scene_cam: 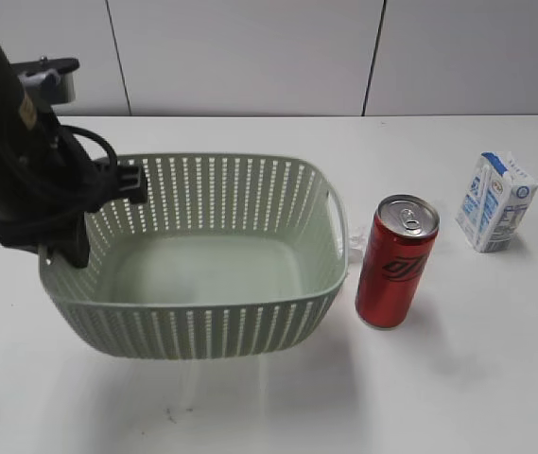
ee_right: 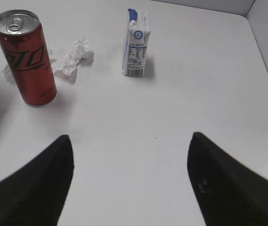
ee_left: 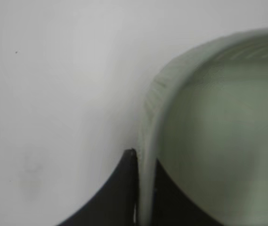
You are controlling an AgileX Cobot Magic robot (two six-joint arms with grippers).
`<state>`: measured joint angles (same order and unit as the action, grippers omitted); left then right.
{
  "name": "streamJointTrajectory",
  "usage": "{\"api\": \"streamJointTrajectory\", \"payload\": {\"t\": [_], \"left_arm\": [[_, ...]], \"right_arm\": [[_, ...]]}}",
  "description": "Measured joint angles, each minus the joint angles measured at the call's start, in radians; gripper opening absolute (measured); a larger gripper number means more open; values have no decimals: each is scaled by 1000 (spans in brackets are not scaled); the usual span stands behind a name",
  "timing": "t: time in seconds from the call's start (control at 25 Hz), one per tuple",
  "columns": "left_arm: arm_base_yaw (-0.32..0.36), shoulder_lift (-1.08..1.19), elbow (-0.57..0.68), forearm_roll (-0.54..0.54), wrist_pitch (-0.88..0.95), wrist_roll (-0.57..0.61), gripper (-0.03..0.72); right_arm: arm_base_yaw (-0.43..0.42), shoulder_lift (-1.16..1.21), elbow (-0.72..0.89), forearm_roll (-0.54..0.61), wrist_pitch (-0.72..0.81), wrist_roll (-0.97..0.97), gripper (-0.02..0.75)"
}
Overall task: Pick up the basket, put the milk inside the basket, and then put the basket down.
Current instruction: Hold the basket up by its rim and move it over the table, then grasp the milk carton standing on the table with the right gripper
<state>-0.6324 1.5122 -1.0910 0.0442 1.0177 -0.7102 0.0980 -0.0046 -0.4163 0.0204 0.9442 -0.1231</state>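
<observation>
Exterior view: left gripper clamped on the left wall of the basket, milk out on the tabletop to the right.
Near edge of the sage-green basket sat low in frame, its inside bare, left side gripped by the dark arm; it was lifted off the tabletop. Left wrist view was blurry: one dark finger outside the basket rim, another inside it, rim pinched between. Just right of the basket stood a red can, upright. Farther right and back, the milk carton upright, apart from the can. Right wrist view: right gripper fingers spread wide, holding nothing, above bare tabletop; beyond it the can, crumpled tissue beside it, milk farther back.
</observation>
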Motion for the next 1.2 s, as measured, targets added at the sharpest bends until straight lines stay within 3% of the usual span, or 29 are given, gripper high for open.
{"api": "streamJointTrajectory", "payload": {"t": [0.16, 0.32, 0.6, 0.84, 1.2], "left_arm": [[-13, 0, 89, 14, -16, -8, -1], [-16, 0, 166, -38, -79, -10, -1], [-16, 0, 179, -80, -162, -12, -1], [-16, 0, 180, -51, -167, -12, -1], [-16, 0, 180, -44, -165, -12, -1]], "right_arm": [[0, 0, 0, 0, 0, 0, 590], [0, 0, 0, 0, 0, 0, 590], [0, 29, -33, -2, -46, 71, 590], [0, 350, -134, -2, -101, 95, 590], [0, 986, -438, -2, -157, 57, 590]]}}
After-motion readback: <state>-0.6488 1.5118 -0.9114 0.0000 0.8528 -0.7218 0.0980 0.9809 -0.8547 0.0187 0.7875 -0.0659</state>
